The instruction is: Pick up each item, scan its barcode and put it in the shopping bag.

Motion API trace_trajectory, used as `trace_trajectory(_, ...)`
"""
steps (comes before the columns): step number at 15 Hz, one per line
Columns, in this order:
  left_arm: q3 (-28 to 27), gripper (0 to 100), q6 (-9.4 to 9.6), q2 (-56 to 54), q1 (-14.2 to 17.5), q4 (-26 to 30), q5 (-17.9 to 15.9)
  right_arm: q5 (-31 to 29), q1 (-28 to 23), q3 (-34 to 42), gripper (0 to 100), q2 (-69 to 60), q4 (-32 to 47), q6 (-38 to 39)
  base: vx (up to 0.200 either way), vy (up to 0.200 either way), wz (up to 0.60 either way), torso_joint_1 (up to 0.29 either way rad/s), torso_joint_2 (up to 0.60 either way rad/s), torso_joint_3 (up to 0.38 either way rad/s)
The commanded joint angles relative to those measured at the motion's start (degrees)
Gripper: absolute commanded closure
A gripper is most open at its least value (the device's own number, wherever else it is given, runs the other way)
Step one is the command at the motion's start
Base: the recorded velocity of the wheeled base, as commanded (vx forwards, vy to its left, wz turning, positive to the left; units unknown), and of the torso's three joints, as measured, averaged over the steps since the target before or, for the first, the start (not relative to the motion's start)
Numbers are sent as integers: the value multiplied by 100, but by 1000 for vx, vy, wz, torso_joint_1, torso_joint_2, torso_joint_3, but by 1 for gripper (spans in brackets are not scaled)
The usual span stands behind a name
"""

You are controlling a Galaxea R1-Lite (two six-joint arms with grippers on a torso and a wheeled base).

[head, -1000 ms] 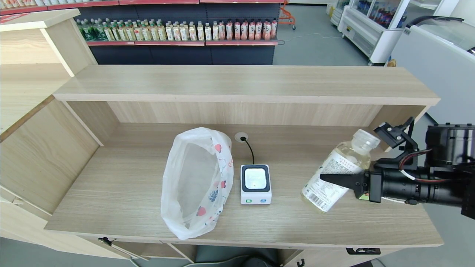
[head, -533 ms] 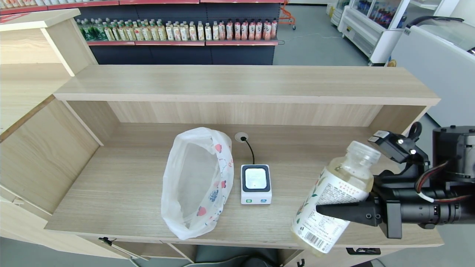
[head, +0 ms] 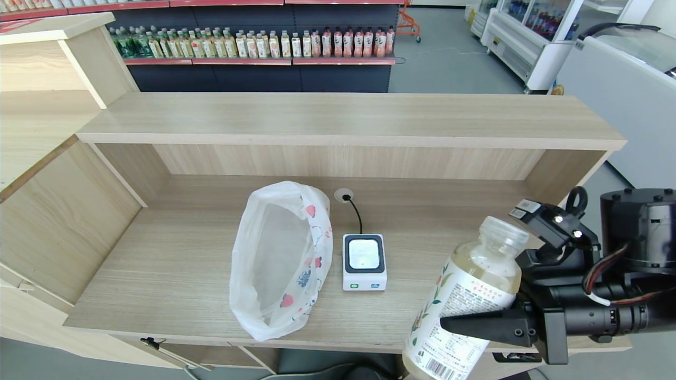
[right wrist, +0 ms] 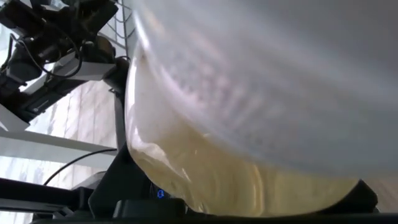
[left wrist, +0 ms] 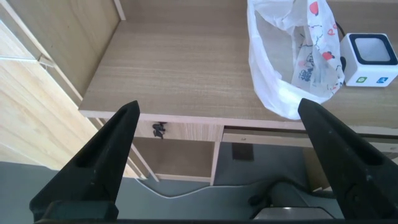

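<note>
"Pale wood counter [head: 158, 274] first: what stands on it?"

"A white translucent plastic shopping bag with red heart prints [head: 280, 258], slumped with its mouth gaping open. Just beside it on the right is a small white box scanner with a dark-framed window [head: 364, 262]. A thin black cable [head: 355, 214] runs from the scanner back to a round hole [head: 344, 195] in the counter."

"And the item?"

"A clear plastic bottle of pale yellow drink with a white printed label [head: 483, 269] is in the right gripper [head: 478, 316], whose black jaws are clamped across the label. The bottle is lifted and tilted, cap end up and toward the back, base toward the robot, over the counter's near right edge. A barcode shows on the label near the base. It is to the right of the scanner and well apart from the shopping bag. In the right wrist view the bottle [right wrist: 249, 124] sits very close, with yellow liquid showing through the plastic."

"The other arm?"

"The left gripper [left wrist: 217, 168] is held high in front of the counter's near edge on the bag's side, its two black fingers [left wrist: 99, 162] spread wide apart. Beyond them the shopping bag [left wrist: 292, 62] and the scanner [left wrist: 370, 59] sit on the counter top"
</note>
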Motion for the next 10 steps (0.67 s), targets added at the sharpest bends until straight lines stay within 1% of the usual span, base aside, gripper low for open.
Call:
trace_trajectory(1,1,0,0,-2,0,-1,2,11,104,28,100,43,4,12,0,0,0,0,0,0)
trace_trajectory(4,1,0,0,-2,0,-1,2,11,104,-78,100,131,13,21,0,0,0,0,0,0)
trace_trajectory(6,1,0,0,-2,0,-1,2,11,253,-113,100,184,13,65,0,0,0,0,0,0)
trace_trajectory(10,1,0,0,-2,0,-1,2,-15,376,-78,100,140,22,223,0,0,0,0,0,0)
